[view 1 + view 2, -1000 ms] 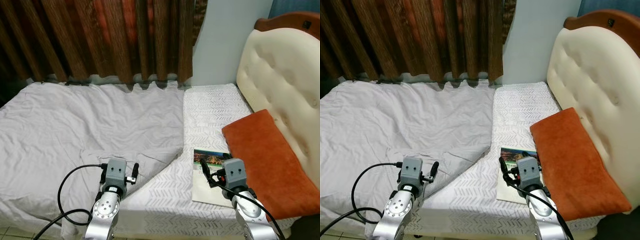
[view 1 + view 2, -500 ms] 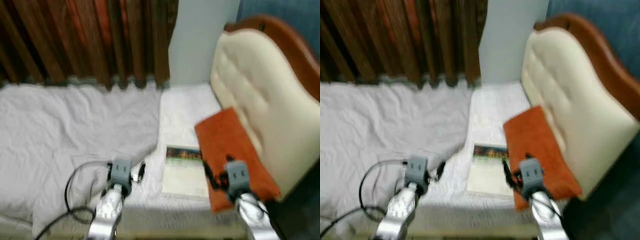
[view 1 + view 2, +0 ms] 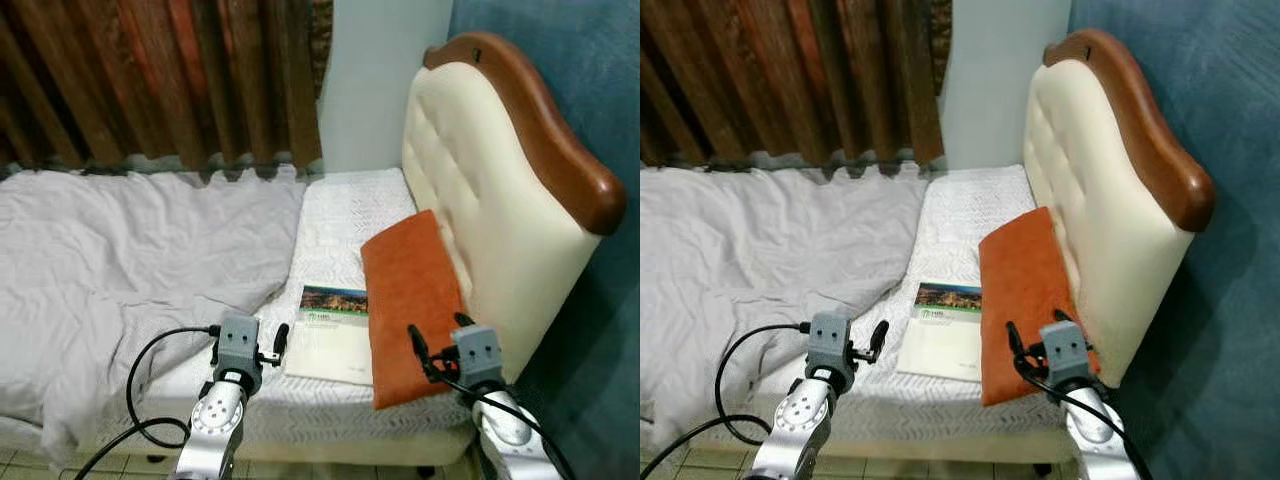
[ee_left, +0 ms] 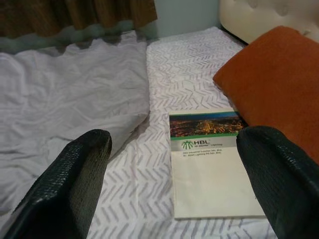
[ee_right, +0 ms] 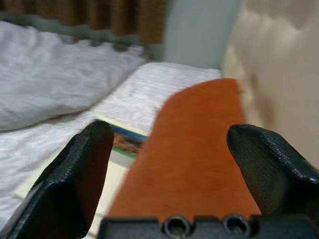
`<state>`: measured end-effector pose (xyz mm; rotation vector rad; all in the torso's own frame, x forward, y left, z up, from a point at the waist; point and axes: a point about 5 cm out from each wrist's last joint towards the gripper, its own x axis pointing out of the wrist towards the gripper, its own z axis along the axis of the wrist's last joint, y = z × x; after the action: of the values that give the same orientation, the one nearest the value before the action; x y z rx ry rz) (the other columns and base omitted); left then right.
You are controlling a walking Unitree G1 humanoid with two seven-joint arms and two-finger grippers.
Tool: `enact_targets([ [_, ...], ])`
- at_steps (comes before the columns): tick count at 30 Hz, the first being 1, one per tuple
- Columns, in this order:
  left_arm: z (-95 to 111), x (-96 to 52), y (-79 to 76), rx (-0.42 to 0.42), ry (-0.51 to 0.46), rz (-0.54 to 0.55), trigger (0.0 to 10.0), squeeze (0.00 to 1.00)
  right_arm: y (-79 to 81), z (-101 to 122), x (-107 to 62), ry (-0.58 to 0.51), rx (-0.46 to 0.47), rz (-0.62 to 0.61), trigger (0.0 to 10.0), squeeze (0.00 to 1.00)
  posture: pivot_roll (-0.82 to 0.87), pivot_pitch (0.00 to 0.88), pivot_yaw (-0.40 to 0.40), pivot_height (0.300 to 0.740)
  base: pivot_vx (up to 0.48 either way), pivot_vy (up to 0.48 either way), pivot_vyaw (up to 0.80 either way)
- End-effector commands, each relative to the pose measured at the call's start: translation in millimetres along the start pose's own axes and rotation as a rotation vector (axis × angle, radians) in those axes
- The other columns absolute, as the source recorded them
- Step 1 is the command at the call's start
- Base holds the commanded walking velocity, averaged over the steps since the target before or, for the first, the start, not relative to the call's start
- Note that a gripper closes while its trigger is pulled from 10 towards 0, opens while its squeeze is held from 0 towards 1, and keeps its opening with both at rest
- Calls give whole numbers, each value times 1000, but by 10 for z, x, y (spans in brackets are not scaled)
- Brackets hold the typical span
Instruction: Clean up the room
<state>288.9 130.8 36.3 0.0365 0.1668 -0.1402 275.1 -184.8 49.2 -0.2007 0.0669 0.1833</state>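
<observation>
A booklet with a city photo on its cover lies flat on the white patterned sheet near the bed's front edge. An orange pillow leans beside it against the cream headboard. A rumpled grey blanket covers the bed's left part. My left gripper hovers open just left of the booklet, nothing between its fingers. My right gripper stands open at the pillow's front end, holding nothing.
A brown curtain hangs behind the bed. A dark blue wall rises to the right of the headboard's wooden rim. A strip of tiled floor shows below the bed's front edge at the left.
The camera has swung right, so the headboard and the blue wall have come further into view. Booklet, pillow and blanket lie as before. Both grippers stay open.
</observation>
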Motion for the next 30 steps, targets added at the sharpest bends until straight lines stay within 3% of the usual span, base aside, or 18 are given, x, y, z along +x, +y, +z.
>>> enact_targets([
  [1,67,11,55,-15,-30,17,10000,0,15,70,44,-24,-8,12,10000,0,-66,0,36,740,450,0,0],
  [6,25,-1,65,-50,-13,39,10000,0,14,66,39,-22,-10,18,10000,0,-68,0,33,740,431,0,0],
  [20,16,-10,77,-63,-17,37,10000,0,3,52,37,-16,-8,32,10000,0,-65,0,30,740,412,243,0],
  [30,74,69,55,-20,-19,-35,10000,0,27,34,15,-13,0,34,10000,0,-76,0,43,740,459,24,0],
])
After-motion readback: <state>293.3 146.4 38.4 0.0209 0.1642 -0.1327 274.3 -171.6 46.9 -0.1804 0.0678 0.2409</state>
